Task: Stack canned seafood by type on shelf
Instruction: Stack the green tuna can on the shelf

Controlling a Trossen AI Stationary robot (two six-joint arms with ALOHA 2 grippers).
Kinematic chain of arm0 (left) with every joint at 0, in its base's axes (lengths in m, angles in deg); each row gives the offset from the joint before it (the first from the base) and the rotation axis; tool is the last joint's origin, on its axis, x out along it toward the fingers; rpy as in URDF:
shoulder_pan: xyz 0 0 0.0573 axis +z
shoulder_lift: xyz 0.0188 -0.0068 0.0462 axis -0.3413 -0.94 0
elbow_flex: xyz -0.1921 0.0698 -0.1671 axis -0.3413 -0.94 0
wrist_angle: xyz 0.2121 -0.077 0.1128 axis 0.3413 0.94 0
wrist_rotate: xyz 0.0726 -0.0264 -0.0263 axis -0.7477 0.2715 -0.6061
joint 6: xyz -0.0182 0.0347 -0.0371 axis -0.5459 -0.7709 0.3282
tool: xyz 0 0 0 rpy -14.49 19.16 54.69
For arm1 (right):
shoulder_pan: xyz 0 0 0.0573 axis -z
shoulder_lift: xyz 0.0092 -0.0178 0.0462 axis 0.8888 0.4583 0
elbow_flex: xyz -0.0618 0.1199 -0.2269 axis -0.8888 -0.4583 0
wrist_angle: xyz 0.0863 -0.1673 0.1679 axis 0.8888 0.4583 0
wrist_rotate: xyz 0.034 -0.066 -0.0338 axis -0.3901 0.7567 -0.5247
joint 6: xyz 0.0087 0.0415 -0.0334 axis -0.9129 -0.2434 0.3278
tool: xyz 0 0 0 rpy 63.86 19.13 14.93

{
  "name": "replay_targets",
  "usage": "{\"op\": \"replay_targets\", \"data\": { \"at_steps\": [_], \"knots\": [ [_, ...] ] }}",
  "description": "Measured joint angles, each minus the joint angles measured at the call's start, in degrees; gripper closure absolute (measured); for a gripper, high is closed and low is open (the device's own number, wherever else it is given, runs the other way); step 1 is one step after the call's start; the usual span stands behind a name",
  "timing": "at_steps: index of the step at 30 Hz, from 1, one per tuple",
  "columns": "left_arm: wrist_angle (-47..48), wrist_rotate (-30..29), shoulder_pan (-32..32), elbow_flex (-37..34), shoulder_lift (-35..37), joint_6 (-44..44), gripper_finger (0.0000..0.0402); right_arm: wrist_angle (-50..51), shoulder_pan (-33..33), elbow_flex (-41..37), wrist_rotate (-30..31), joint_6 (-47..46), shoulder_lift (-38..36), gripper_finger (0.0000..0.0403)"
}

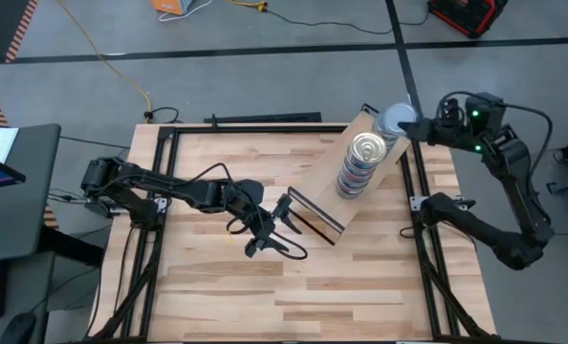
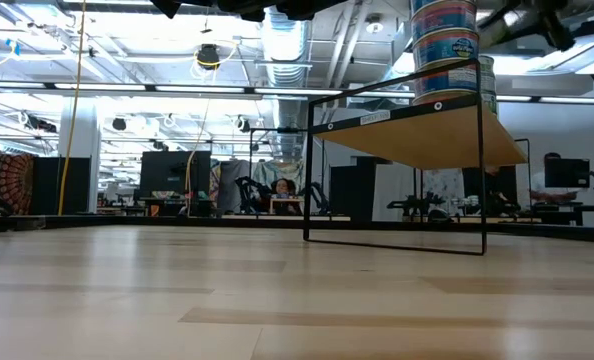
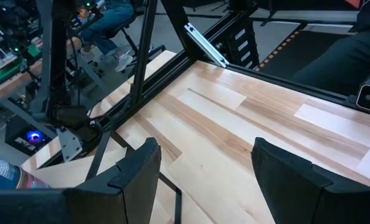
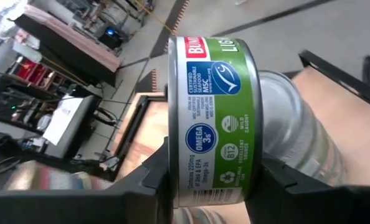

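Now, your scene: both arms over the desk (image 1: pixel 265 296), the shelf (image 1: pixel 334 182) standing at an angle near its far right corner.
Right hand (image 4: pixel 213 180): clamped on one tin (image 4: pixel 213 118), which you see from the side in the right wrist view (white top band, green label wrapped round it).
Where that tin is: from above, its pale lid (image 1: pixel 397 120) sits over the far end of the shelf, just beside the tall stack.
Stack (image 1: pixel 364 164): several tins piled upright on the shelf board, a pale gold lid on top; the low view shows its blue-labelled sides above the board.
Second pile: silvery tin sides show right behind the held tin; you cannot tell whether they touch.
Left hand (image 1: pixel 276 229): fingers (image 3: pixel 138 171) spread apart, gripping nothing, hovering over bare wood just beside the shelf's near end.
Shelf frame: thin black legs planted on the desk.
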Motion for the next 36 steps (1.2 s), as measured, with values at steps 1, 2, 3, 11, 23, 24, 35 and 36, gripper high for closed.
{"op": "replay_targets", "data": {
  "at_steps": [1,2,3,11,23,24,35,36],
  "knots": [
    [0.0,0.0,0.0,0.0,0.0,0.0,0.0162,-0.6,0.3,-1.0,0.0,-0.4,-0.1,0.0237],
    [0.0,0.0,0.0,0.0,0.0,0.3,0.0162,-1.3,0.3,-1.9,-0.2,-0.6,-0.1,0.0239],
    [0.0,0.0,0.0,0.0,0.0,0.4,0.0162,-2.8,0.3,-2.5,-0.8,-0.8,-0.1,0.024],
    [0.6,0.0,0.0,0.0,0.0,0.9,0.0162,-8.5,0.2,-4.4,-3.0,-3.7,0.0,0.0236],
    [0.7,0.0,0.0,0.0,0.0,1.5,0.0162,-5.0,0.2,-4.4,-3.0,-4.1,-0.1,0.0217],
    [0.7,0.0,-0.1,0.0,0.0,1.5,0.0162,-4.9,0.2,-4.4,-3.0,-4.3,-0.2,0.0213],
    [1.1,0.0,-1.0,0.0,0.0,0.7,0.0162,-2.9,2.0,-4.4,-3.2,-4.9,-0.8,0.0165],
    [1.1,0.0,-1.0,0.0,0.0,0.6,0.0162,-2.4,2.1,-4.4,-3.2,-4.5,-0.8,0.016]
  ]
}}
